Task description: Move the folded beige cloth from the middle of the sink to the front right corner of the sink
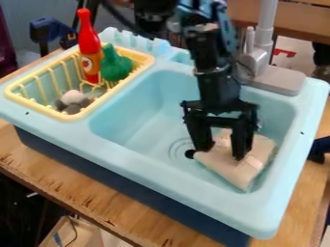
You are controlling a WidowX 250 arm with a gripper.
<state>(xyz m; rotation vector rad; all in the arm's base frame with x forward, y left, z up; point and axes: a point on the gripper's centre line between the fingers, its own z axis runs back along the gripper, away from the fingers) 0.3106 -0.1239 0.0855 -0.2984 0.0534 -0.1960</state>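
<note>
The black gripper (222,153) hangs down into the right part of the light blue sink basin (138,116), its two fingers spread wide apart. Under and between them lies a cream-coloured, folded cloth, flat on the basin floor near the right front corner. The fingertips overlap its upper side in the view; whether they touch it I cannot tell. Part of its far side is hidden behind the gripper.
A yellow rack (71,117) at the sink's left holds a red bottle (89,46), a green toy (116,65) and a grey-and-white thing (74,100). The grey faucet (258,62) rises behind the basin. The raised basin rim surrounds the gripper.
</note>
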